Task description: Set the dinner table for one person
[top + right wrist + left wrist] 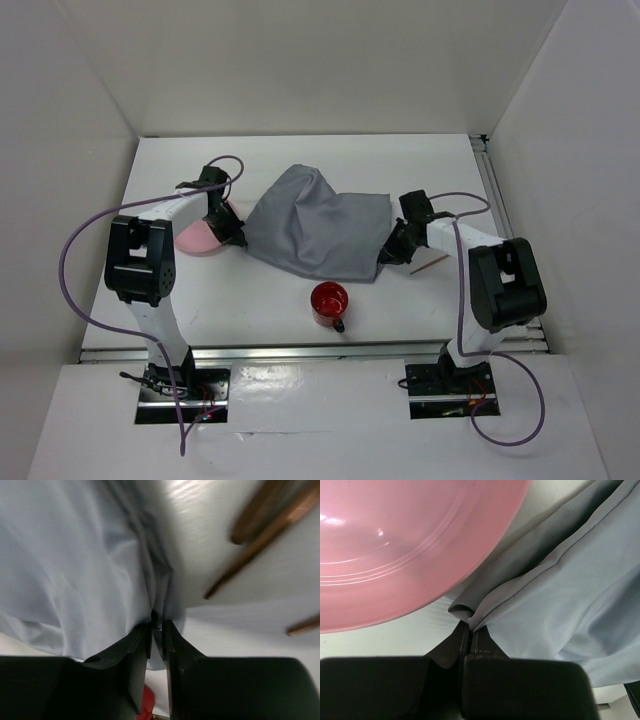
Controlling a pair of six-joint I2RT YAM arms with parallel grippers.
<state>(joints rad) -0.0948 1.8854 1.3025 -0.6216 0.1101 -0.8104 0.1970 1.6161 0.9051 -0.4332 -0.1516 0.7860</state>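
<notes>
A grey cloth (315,232) lies rumpled across the middle of the white dinner table (400,160). My left gripper (238,236) is shut on the cloth's left edge (470,617), right beside a pink plate (200,238) that fills the upper left of the left wrist view (395,545). My right gripper (386,255) is shut on the cloth's right edge (159,611). A red mug (329,303) stands in front of the cloth. Brown chopsticks (428,265) lie just right of the right gripper, blurred in the right wrist view (260,545).
White walls close in the table on three sides. A metal rail (320,350) runs along the front edge and another (497,200) along the right edge. Purple cables loop from both arms.
</notes>
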